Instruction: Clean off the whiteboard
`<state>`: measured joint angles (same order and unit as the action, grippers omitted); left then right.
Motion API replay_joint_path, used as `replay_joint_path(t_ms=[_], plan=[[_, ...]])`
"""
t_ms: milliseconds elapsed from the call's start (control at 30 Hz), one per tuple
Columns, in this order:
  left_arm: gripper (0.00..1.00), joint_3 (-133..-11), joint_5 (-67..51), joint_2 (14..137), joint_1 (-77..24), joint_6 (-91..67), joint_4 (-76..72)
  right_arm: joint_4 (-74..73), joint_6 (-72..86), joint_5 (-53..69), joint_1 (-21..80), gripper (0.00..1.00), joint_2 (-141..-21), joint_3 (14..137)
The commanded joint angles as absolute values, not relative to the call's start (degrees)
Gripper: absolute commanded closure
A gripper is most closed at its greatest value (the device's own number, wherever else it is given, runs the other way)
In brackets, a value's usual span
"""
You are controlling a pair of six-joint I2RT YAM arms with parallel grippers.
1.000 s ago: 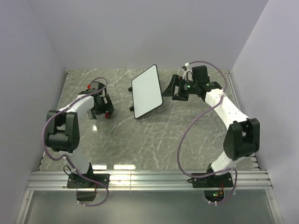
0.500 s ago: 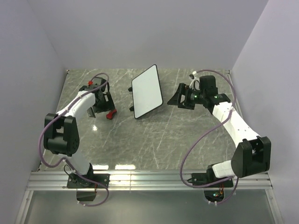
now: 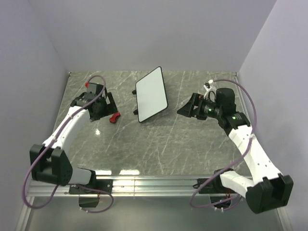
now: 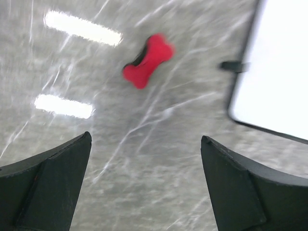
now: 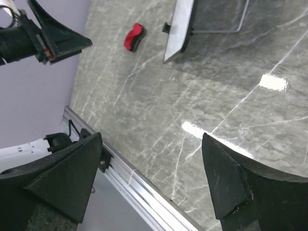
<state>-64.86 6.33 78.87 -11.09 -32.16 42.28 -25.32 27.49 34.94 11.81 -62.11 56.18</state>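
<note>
The whiteboard (image 3: 151, 94) stands tilted on its black feet at the back middle of the table; its face looks blank white. It also shows at the right edge of the left wrist view (image 4: 276, 67) and edge-on in the right wrist view (image 5: 180, 26). A small red eraser (image 3: 114, 117) lies on the table left of the board, also seen in the wrist views (image 4: 148, 60) (image 5: 134, 37). My left gripper (image 3: 107, 107) is open and empty, just left of the eraser (image 4: 145, 139). My right gripper (image 3: 185, 109) is open and empty, right of the board (image 5: 151, 137).
The grey marble table (image 3: 159, 144) ends at an aluminium rail (image 3: 154, 184) at the near edge, which also shows in the right wrist view (image 5: 134, 185). Pale walls close in on three sides. My left gripper shows in the right wrist view (image 5: 53, 41).
My right gripper has drawn back to the right, away from the board. My left arm has swung outward, its gripper backing off the eraser. The board and eraser have stayed put.
</note>
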Motion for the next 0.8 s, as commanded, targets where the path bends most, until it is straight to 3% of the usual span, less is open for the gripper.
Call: replay_joint_path(t_ms=[0, 367, 767], plan=[[0.01, -66.7, 2.5, 73.0, -11.2, -30.8, 37.4, -25.0, 28.5, 34.9, 11.5, 0.09, -56.8, 54.8], [0.01, -78.8, 5.2, 69.2, -11.2, -33.6, 40.7, -29.8, 30.9, 30.7, 11.6, 0.07, -48.4, 51.9], [0.01, -80.2, 3.9, 68.5, -11.2, -32.5, 42.0, -34.1, 31.8, 28.9, 11.5, 0.07, -41.1, 48.8]])
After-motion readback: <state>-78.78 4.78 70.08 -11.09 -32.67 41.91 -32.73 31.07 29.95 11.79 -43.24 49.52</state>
